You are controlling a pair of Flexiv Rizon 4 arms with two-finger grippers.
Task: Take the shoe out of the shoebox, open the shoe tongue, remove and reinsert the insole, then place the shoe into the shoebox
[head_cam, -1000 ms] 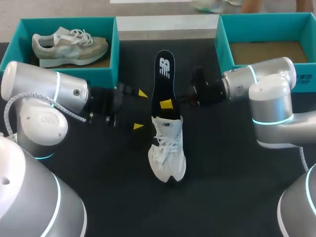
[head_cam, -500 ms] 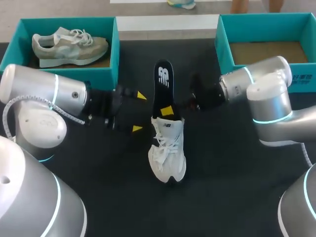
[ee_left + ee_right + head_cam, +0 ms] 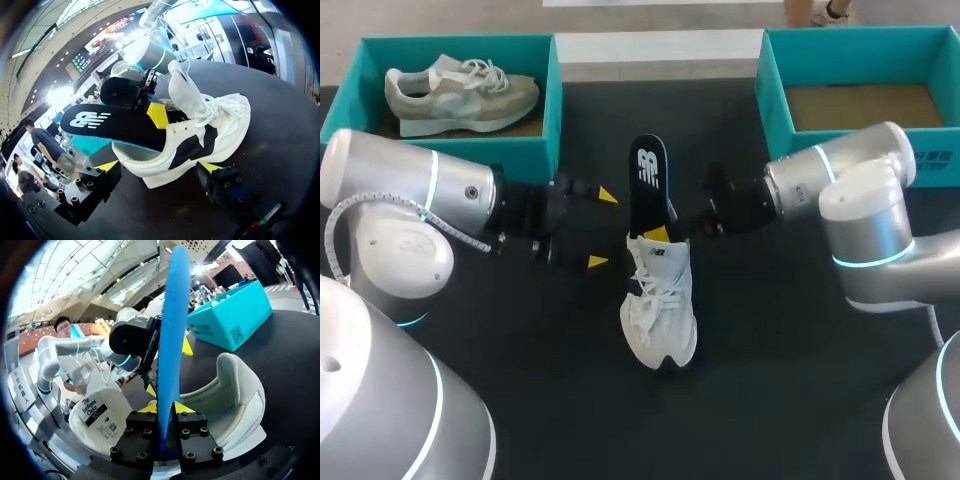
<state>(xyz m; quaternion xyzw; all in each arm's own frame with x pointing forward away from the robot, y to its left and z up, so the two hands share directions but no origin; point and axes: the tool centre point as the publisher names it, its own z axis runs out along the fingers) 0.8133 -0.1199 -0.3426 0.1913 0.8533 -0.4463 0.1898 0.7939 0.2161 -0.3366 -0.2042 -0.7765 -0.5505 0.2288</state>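
A white shoe (image 3: 658,312) stands mid-table with its toe toward me. A black insole (image 3: 650,182) with a white logo slants out of its heel opening toward the back. My right gripper (image 3: 660,233) is shut on the insole just above the collar. In the right wrist view the insole's blue edge (image 3: 172,325) rises from between that gripper's (image 3: 165,409) fingers, with the shoe's heel cup (image 3: 227,395) beside it. My left gripper (image 3: 602,228) stands open just left of the heel. In the left wrist view its fingers (image 3: 159,170) straddle the shoe (image 3: 190,145) without touching it.
A teal shoebox (image 3: 552,100) at the back left holds a grey-green shoe (image 3: 460,88). A second teal shoebox (image 3: 767,85) at the back right shows only its brown floor. Dark table surface lies in front of the white shoe.
The right gripper has moved down toward the shoe, pushing the insole deeper into the heel opening, so less of it sticks out. The left gripper has barely moved.
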